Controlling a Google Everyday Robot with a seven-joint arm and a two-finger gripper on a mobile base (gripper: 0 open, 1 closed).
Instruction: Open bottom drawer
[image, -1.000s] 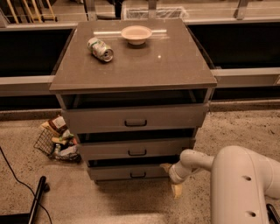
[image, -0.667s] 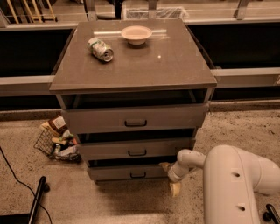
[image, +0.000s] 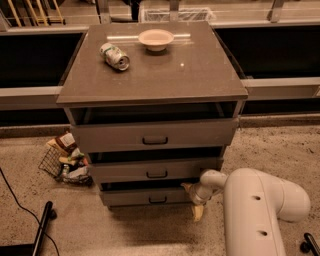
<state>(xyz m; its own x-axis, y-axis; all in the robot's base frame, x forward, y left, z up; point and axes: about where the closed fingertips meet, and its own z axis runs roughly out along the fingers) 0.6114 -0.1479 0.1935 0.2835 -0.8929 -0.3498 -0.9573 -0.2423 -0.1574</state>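
Bottom drawer (image: 125, 197) was the lowest and narrowest-looking of three grey fronts in the single camera view, with its small dark handle (image: 157, 200) at the middle of its face. Directly above the bottom drawer was the middle drawer (image: 125, 171), and above that the top drawer (image: 115, 136). A dark strip ran along the bottom drawer's upper edge, but the other two fronts showed the same strip. I judged the drawer to be barely out, if at all, and the view did not settle it. The end effector (image: 192, 200) was at the bottom drawer's right end, well to the right of the handle, on a white arm (image: 260, 210) reaching in from the lower right. Its two tan fingers (image: 197, 213) were spread apart, one near the drawer's top right corner and one lower, toward the floor. Nothing was visibly clasped between them. Whether the upper finger touched the drawer front or only sat just beside it could not be told. The handle had nothing on it. The task looked near its beginning: the approach was made, while getting a hold and pulling the front outward were left. High above the bottom drawer, the cabinet's surface (image: 170, 80) carried a tipped can (image: 114, 55) and a pale bowl (image: 156, 39). To the bottom drawer's left a wire basket (image: 66, 161) of litter rested on the floor.
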